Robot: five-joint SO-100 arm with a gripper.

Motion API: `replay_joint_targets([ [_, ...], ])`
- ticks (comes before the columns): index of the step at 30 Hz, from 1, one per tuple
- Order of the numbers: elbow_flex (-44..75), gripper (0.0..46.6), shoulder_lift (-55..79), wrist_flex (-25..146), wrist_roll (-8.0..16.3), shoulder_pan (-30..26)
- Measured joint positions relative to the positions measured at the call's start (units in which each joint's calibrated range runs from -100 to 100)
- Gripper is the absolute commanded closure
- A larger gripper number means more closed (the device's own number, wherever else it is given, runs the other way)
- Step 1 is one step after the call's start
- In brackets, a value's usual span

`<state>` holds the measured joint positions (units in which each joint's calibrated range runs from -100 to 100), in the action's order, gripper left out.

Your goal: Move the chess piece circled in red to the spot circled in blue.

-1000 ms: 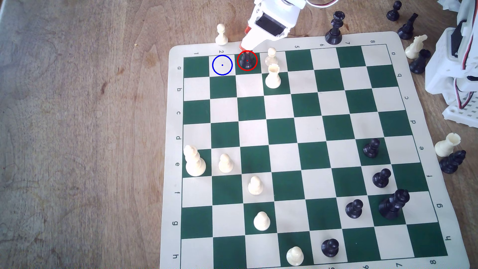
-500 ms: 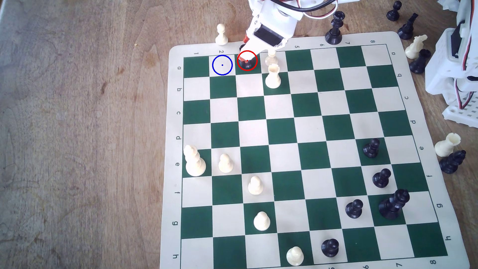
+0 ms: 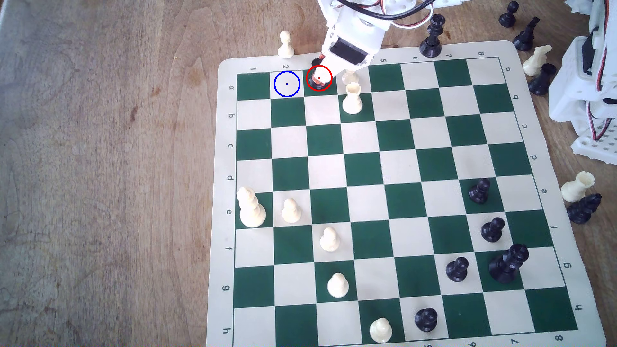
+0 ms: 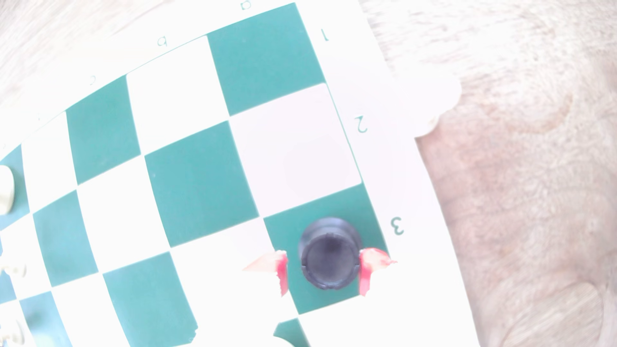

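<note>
In the exterior view the tool reaches down from the far edge of the board onto the red-ringed green square in row a, where the black rook stands mostly hidden beneath the white housing, with only its dark base and a bit of its top showing. The spot, a cream square with a blue ring and centre dot, lies just beside it toward the exterior view's left, and nothing stands on it. A cream pawn and a cream rook stand near on the other side, close enough to be knocked during a careless lift. In the wrist view the black rook is seen from above, upright on its green square, with the tool straddling it: one red pad seems to touch its side, while the other pad stands a little apart, so the jaws are parted and not yet clamped. The piece looks like light, rigid, smooth plastic, so it is best pinched across the straight cylindrical body below the notched top, squarely, since a glancing squeeze could tip or spin it.
</note>
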<state>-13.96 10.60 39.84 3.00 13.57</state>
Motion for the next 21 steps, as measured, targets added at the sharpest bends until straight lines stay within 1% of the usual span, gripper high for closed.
replay_joint_targets([
  [12,0.0,35.6,0.0,-1.0,0.0,0.0],
  [14,0.0,38.7,0.0,-1.0,0.0,0.2],
  [16,0.0,45.7,0.0,-1.0,0.0,0.4],
  [17,0.0,46.4,0.0,-1.0,0.0,0.4],
  [21,-0.9,46.4,0.0,-1.4,0.0,0.4],
])
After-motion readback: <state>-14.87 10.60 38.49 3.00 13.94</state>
